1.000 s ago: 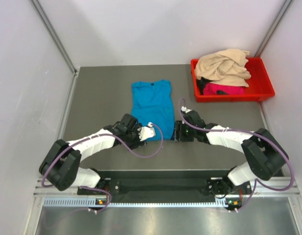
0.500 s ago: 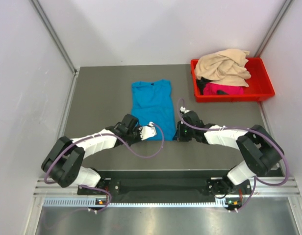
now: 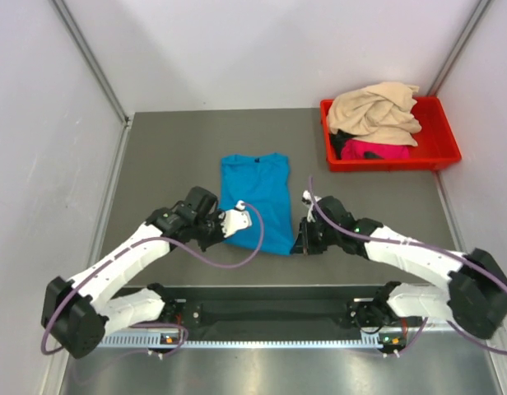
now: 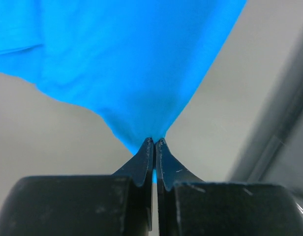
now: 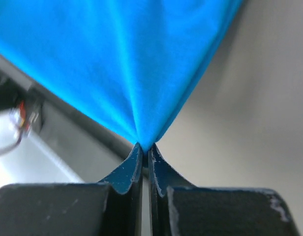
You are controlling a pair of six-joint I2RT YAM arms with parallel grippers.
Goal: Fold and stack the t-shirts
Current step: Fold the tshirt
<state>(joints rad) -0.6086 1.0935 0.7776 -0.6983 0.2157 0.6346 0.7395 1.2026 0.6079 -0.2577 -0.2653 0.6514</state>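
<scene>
Turquoise-blue t-shirt (image 3: 255, 197) lies on the grey surface (image 3: 171, 164), its neck end away from the arms and its hem end between the two end effectors. The left end effector (image 3: 230, 222) is fully closed on the cloth at the hem's left corner. In the left wrist view its fingers (image 4: 141, 164) meet with no visible gap, and a pinch of blue fabric rises from the tips and fans outward ahead of them. The right end effector (image 3: 302, 242) is likewise fully closed, on the hem's right corner. In the right wrist view its fingers (image 5: 123, 176) press together, with folds of cloth radiating up and away from the pinch point. In both wrist views the fabric near the tips is drawn into a taut cone and stands clear of the surface, while the rest of the garment spreads ahead of the end effectors. The two end effectors face each other across the width of the shirt, with the hem stretched between them.

A red bin (image 3: 441, 138) stands well beyond and to the right of the right end effector, at the far right corner of the surface. It holds a crumpled beige-tan t-shirt (image 3: 373, 111) heaped over a magenta-pink t-shirt (image 3: 375, 151), both well apart from either end effector.
</scene>
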